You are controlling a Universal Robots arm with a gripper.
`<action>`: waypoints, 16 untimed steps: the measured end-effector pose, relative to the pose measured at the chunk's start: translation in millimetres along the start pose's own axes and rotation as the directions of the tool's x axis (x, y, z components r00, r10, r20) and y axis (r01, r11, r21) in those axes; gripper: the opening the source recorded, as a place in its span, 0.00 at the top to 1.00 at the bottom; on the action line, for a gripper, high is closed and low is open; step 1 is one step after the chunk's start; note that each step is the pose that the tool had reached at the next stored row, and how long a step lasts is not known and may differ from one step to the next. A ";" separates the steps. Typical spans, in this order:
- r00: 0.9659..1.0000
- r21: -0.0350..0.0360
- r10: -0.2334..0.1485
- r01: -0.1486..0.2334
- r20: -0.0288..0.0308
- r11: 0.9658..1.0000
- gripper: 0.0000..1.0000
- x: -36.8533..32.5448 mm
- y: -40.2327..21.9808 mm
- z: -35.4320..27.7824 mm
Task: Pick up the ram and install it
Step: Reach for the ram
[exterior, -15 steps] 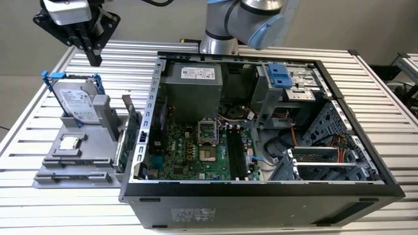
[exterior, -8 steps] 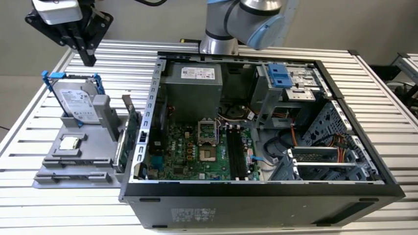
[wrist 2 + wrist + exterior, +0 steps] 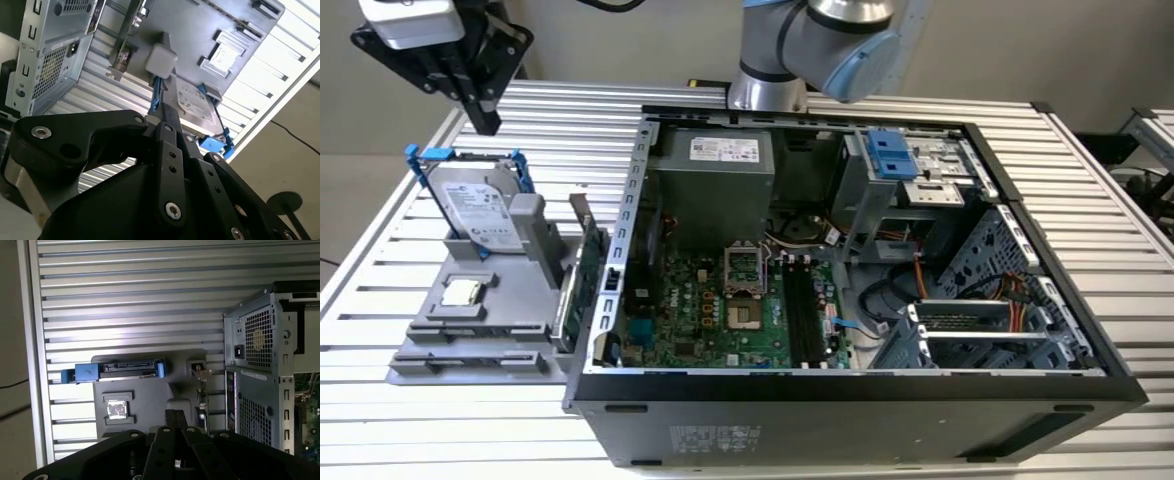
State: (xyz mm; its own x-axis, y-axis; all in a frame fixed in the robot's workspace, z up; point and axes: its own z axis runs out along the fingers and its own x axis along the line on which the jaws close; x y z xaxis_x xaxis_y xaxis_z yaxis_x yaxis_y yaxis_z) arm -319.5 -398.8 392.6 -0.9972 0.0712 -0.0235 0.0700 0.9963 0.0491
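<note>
- The ram (image 3: 563,305) stands on edge in the grey holder (image 3: 467,355) on the counter (image 3: 400,420). It is outside the computer case (image 3: 854,395), to the exterior view's left of it.
- Its closest neighbour is the green expansion card (image 3: 594,270), just beside it and also upright. I'd worry that a descent slightly off line would close on the card, or knock its metal bracket, instead of taking the ram.
- The ram is very thin, so a pinch off-centre could let it twist or slip, and it would then meet a slot crooked.
- Its long axis runs left to right across the near part of the holder in the exterior view. That is roughly at right angles to the case's left side wall and to the black motherboard slots (image 3: 798,310). One long edge faces up.
- The hard drive (image 3: 478,210) in its blue frame stands in the same holder, farther from the case, and a careless approach could clip it.
- The jaws hang well above the holder's far end, touching nothing. As far as I can see they are drawn close together with nothing between them.
- Inside the case, cables (image 3: 897,290) lie near the slots and might snag whatever comes in.
</note>
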 end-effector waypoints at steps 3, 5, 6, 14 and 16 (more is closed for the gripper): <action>1.000 0.000 0.000 0.000 0.000 1.000 1.00 5.0 -0.4 -0.1; 1.000 0.000 0.000 0.000 0.001 1.000 1.00 8.3 -0.6 -0.2; 1.000 0.000 0.000 0.000 0.001 1.000 1.00 9.6 -0.7 -0.3; 1.000 0.000 -0.008 0.008 0.000 1.000 1.00 11.2 -0.8 -0.3; 1.000 0.000 -0.008 0.008 0.000 1.000 1.00 11.3 -0.8 -0.3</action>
State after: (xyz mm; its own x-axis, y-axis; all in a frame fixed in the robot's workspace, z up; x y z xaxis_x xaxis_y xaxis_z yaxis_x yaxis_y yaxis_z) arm -330.9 -398.8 392.6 -0.9977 0.0635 -0.0241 0.0623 0.9968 0.0492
